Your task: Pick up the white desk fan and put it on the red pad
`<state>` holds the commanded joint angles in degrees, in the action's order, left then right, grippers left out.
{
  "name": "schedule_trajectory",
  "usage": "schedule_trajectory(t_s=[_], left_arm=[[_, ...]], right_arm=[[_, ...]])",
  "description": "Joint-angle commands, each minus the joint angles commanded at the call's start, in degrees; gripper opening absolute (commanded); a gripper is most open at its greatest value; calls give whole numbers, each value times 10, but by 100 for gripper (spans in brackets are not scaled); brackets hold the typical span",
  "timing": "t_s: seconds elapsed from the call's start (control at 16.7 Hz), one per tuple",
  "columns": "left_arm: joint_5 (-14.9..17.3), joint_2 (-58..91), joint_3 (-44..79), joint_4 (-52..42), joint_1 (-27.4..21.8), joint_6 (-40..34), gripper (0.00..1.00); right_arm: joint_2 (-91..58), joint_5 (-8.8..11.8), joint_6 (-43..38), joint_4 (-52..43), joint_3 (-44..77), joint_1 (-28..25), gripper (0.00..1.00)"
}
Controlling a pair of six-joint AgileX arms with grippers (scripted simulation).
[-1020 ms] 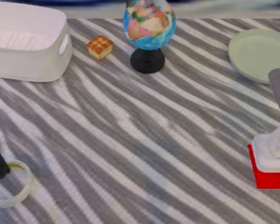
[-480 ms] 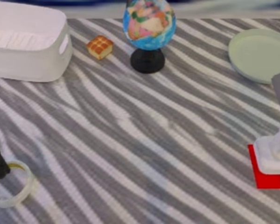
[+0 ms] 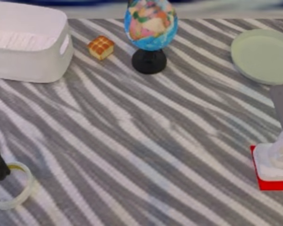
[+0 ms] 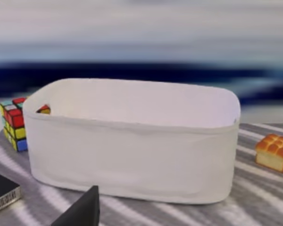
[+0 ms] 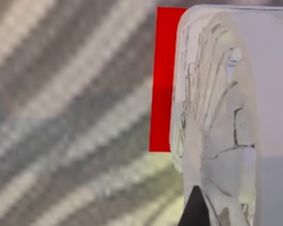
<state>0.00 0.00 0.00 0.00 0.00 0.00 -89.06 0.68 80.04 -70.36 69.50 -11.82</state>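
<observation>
**Mia:** What moved since a second ago?

**Ben:** In the top view the white desk fan (image 3: 275,162) came down. Its base now covers most of the red pad (image 3: 266,184), so only thin red strips show at the near and left edges. The fan's grey head over it slid a bit toward the near side of the table.

**Mia:** Is the right gripper holding the fan?

**Ben:** Yes. The fan's grey head is at the right edge of the table.

**Mia:** And the left arm?

**Ben:** It is parked at the near left, just beside the clear ring (image 3: 9,186). The white basket (image 3: 30,66), the little bread (image 3: 101,47), the globe (image 3: 150,23) and the green plate (image 3: 262,54) sit far back, as before.

**Mia:** The left wrist view?

**Ben:** It shows the basket, a colour cube (image 4: 13,123) behind it, the bread and a black box (image 4: 2,190).

**Mia:** The right wrist view?

**Ben:** The fan's round grille fills the right side of it, very close, with red pad behind.

**Mia:** So nearly done?

**Ben:** I think so. The fan looks set on the pad, so letting go comes next.
</observation>
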Motion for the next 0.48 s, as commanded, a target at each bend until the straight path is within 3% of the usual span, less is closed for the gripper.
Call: schedule_trajectory(t_s=[0.48], left_arm=[[0,0,0,0,0,0,100]], right_arm=[[0,0,0,0,0,0,60]])
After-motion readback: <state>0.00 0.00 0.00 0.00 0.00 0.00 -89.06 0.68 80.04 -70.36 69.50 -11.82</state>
